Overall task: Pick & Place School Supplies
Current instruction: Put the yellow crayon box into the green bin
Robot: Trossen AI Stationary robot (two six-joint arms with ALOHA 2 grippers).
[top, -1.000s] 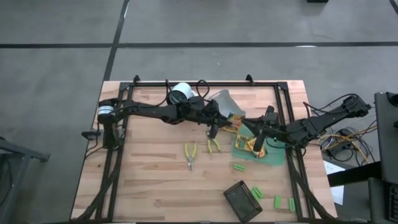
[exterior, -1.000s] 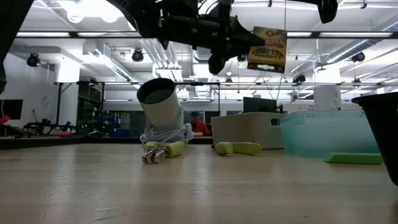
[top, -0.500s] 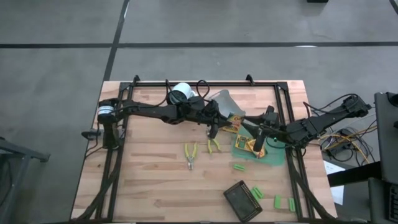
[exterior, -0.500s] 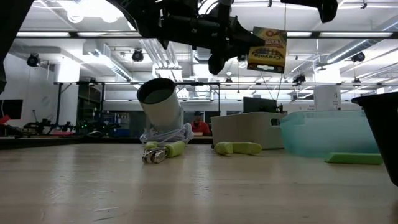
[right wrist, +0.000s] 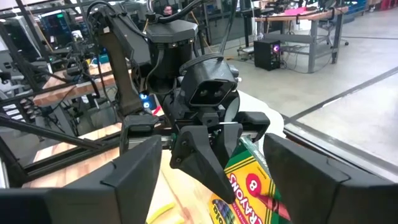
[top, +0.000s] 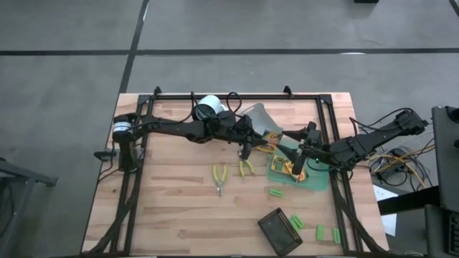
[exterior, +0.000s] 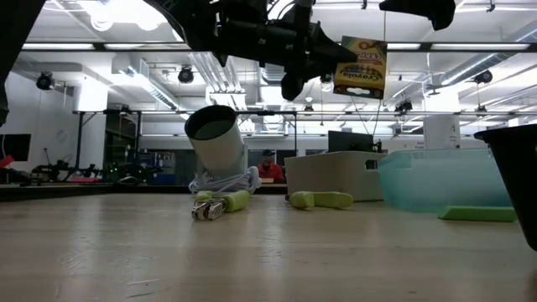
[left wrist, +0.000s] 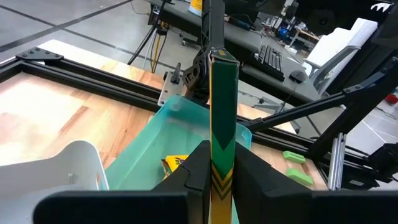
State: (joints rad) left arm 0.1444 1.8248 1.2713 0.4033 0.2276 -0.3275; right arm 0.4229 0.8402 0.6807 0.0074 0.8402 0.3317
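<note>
Left gripper [top: 269, 138] pinches a yellow crayon pack [left wrist: 223, 134] upright over the green bin [top: 301, 179] — right gripper [top: 290, 152], fingers spread, faces it just beside, seemingly not touching the pack.

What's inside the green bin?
The green bin holds two yellow packs. The held pack and left gripper cover the rest of its inside.

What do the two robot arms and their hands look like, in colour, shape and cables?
Both arms are slim and black, built of jointed links. The left arm has black cables looping beside it. The right arm trails black cables at its base. The left hand has angular black fingers under a boxy camera housing.
</note>
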